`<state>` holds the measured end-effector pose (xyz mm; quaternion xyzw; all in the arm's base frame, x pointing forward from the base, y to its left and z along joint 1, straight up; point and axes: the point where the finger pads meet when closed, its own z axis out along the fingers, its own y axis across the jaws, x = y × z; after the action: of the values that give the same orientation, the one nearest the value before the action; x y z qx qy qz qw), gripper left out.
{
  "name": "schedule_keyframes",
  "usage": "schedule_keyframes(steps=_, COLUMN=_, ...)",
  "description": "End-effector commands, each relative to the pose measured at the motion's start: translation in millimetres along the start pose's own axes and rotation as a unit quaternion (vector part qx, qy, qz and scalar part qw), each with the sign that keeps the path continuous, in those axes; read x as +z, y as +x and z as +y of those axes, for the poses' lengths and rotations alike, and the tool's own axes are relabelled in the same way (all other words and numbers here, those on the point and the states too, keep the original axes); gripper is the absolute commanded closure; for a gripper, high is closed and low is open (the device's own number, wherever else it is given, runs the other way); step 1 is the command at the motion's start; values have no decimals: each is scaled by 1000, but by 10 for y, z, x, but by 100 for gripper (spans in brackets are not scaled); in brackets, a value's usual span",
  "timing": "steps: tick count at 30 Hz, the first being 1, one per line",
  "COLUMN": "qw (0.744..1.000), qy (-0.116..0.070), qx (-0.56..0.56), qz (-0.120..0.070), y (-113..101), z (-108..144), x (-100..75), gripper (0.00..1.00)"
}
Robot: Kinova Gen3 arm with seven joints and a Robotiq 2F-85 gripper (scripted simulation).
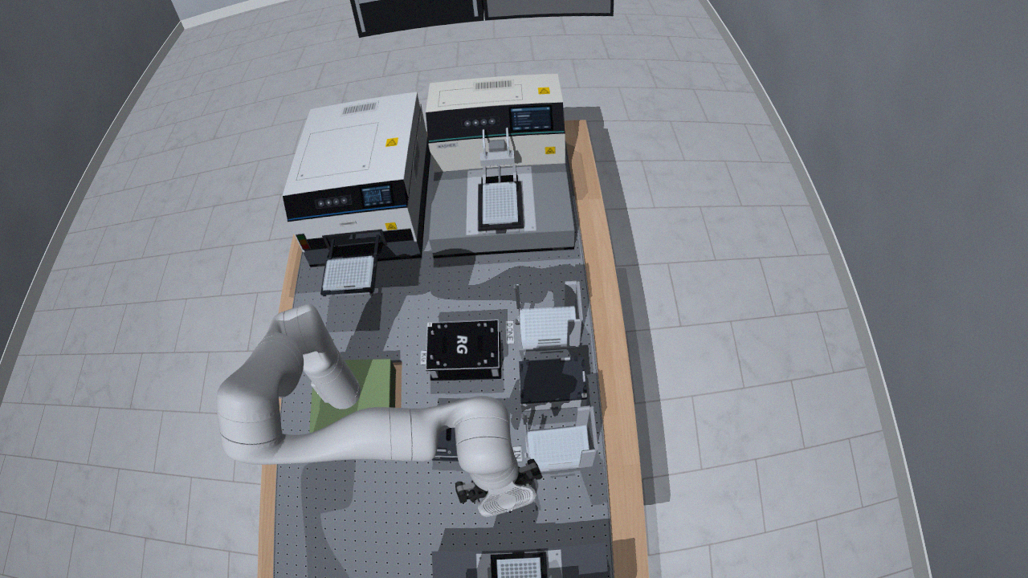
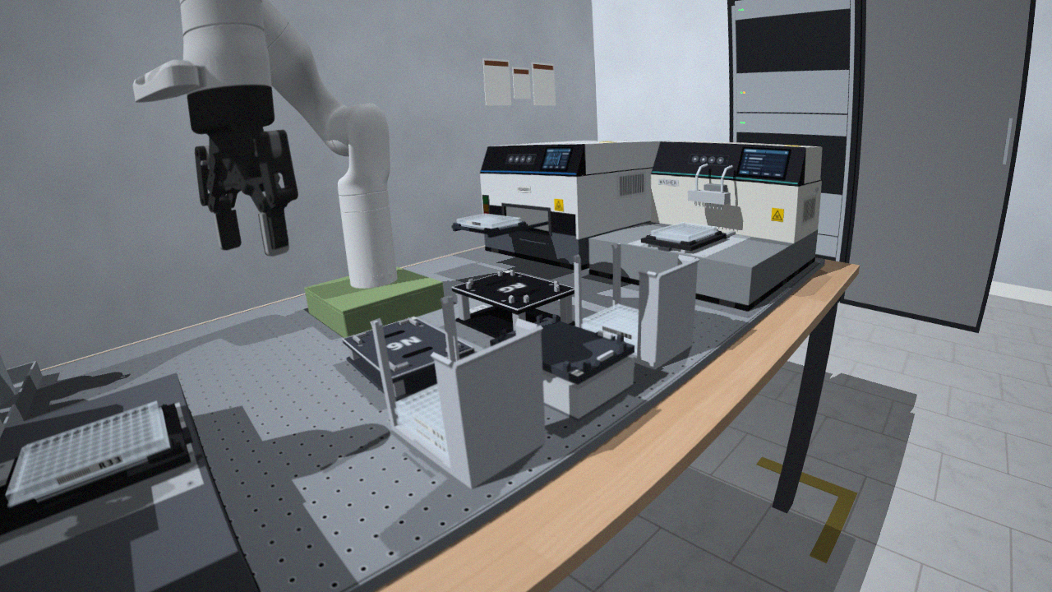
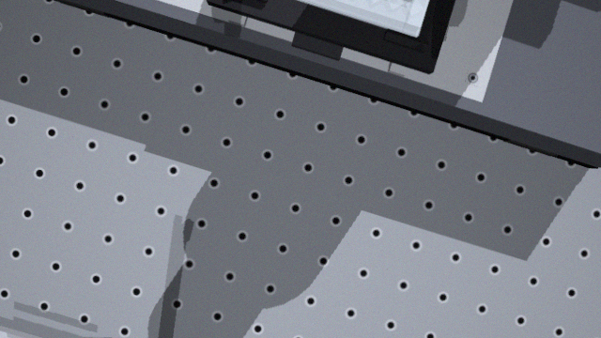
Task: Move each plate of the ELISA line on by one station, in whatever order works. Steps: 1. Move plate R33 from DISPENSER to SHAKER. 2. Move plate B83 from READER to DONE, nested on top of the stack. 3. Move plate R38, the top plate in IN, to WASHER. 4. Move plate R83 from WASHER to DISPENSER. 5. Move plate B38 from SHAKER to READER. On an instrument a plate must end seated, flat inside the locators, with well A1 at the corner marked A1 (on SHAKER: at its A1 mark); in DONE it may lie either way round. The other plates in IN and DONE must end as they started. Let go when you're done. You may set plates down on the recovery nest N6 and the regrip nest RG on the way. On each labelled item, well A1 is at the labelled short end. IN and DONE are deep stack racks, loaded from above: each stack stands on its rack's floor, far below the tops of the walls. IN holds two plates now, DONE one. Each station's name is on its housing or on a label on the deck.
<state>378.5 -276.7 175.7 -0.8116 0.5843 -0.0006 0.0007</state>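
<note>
My gripper (image 1: pixel 499 482) (image 2: pixel 251 239) is open and empty. It hangs high over the deck between the IN rack (image 1: pixel 592 440) (image 2: pixel 492 397) and the DISPENSER (image 2: pixel 110 529). A clear plate (image 1: pixel 516 567) (image 2: pixel 84 445) (image 3: pixel 376 11) lies on the DISPENSER. Another plate (image 1: pixel 348 274) (image 2: pixel 485 220) lies on the READER tray, and one (image 1: pixel 499 202) (image 2: pixel 680 233) on the WASHER. The IN rack holds white plates (image 1: pixel 555 445) (image 2: pixel 419 409). The DONE rack (image 2: pixel 669 309) holds a plate (image 1: pixel 546 327) (image 2: pixel 610 317). The SHAKER (image 1: pixel 552 379) (image 2: pixel 581 352) between the racks has a dark top. My fingers do not show in the wrist view.
The RG nest (image 1: pixel 462 347) (image 2: pixel 511 281) stands behind the N6 nest (image 2: pixel 403 351); my arm hides N6 in the overhead view. The arm's green base (image 1: pixel 373 380) (image 2: pixel 367 298) is at the deck's far side. The rack walls and posts rise well above the deck.
</note>
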Motion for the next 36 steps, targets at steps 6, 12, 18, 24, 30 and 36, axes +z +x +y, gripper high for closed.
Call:
schedule_keyframes(steps=6, qw=999, qy=0, qx=53, qz=-6, y=235, z=4, x=15, gripper=0)
schedule_keyframes(steps=12, qw=999, qy=-2, qx=44, qz=0, y=472, z=60, x=16, gripper=0)
schedule_keyframes(steps=18, qw=999, qy=-2, qx=44, qz=0, y=602, z=84, x=17, gripper=0)
schedule_keyframes(steps=24, qw=996, qy=0, qx=92, qz=-6, y=757, z=103, x=17, gripper=0)
schedule_keyframes(steps=30, qw=996, qy=-2, qx=92, qz=0, y=986, z=168, x=19, gripper=0)
schedule_keyframes(steps=36, qw=996, qy=-2, qx=92, qz=-1, y=1114, z=200, x=20, gripper=0)
